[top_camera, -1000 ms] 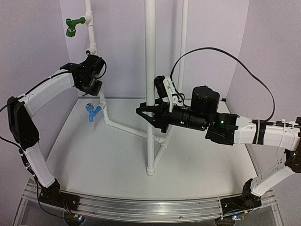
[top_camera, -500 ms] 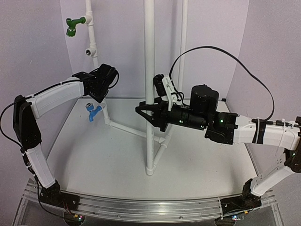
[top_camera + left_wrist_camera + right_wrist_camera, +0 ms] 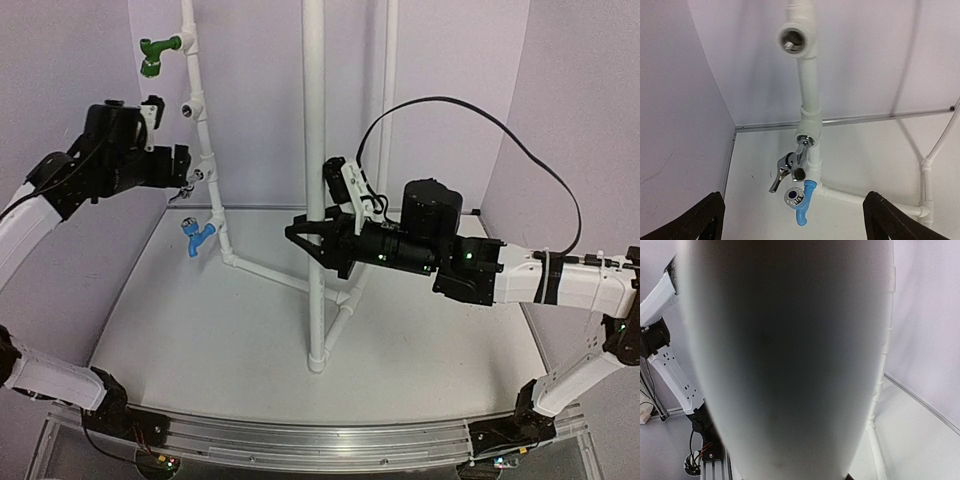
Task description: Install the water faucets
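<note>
The left hand (image 3: 180,168) hangs with its fingers (image 3: 700,220) spread wide and nothing between them, near the silver faucet but not touching it. The right hand (image 3: 305,240) is clamped on the tall central pipe (image 3: 314,120), which stands near the middle of the white counter (image 3: 200,330). A thinner riser pipe (image 3: 810,95) rises over the counter's far-left corner. The green faucet (image 3: 155,55) sits in its highest fitting, and below that is an open tee socket (image 3: 796,39). Lower down, the silver faucet (image 3: 795,162) sits in a tee, spout pointing down. The blue faucet (image 3: 802,207) is mounted directly beneath it.
</note>
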Robot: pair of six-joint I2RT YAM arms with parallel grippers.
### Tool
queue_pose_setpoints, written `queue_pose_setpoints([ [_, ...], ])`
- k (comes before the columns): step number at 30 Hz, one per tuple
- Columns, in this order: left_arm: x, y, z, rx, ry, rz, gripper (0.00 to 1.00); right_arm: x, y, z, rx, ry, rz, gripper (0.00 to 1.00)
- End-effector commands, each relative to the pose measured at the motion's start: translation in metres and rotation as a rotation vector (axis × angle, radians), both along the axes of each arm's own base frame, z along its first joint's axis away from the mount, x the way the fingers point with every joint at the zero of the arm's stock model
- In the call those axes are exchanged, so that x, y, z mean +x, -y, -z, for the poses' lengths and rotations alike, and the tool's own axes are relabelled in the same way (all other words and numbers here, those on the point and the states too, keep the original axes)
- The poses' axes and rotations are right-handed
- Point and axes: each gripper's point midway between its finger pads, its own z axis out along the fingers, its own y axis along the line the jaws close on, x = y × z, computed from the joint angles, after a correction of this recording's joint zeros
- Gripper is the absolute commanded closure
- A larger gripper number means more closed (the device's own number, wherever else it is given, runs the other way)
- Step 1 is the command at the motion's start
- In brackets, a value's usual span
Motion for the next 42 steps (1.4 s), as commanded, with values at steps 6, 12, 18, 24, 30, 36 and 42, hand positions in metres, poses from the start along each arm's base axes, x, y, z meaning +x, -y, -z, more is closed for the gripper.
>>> queue_pose_setpoints([
  [6,0.016,-0.015,0.014,-0.659,-0.185,0.247,0.0,-0.021,-0.011,0.0,0.047,-0.159,-0.102,1.0],
  [12,0.04,-0.058,0.032,-0.968,-0.221,0.303,0.0,-0.023,-0.01,-0.009,0.066,-0.149,-0.114,1.0],
  [18,0.059,-0.051,0.047,-1.133,-0.284,0.415,0.0,-0.024,-0.01,-0.012,0.069,-0.142,-0.117,1.0],
  [24,0.068,-0.042,0.063,-1.159,-0.313,0.438,0.0,-0.026,-0.01,-0.016,0.078,-0.141,-0.122,1.0],
  [30,0.079,-0.025,0.076,-1.142,-0.376,0.428,0.0,-0.026,-0.013,-0.015,0.067,-0.137,-0.13,1.0],
  [36,0.081,-0.015,0.081,-1.092,-0.39,0.408,0.0,-0.027,-0.012,-0.015,0.075,-0.14,-0.125,1.0],
  [42,0.085,-0.015,0.079,-1.073,-0.364,0.38,0.06,-0.027,-0.013,-0.017,0.077,-0.133,-0.128,1.0],
])
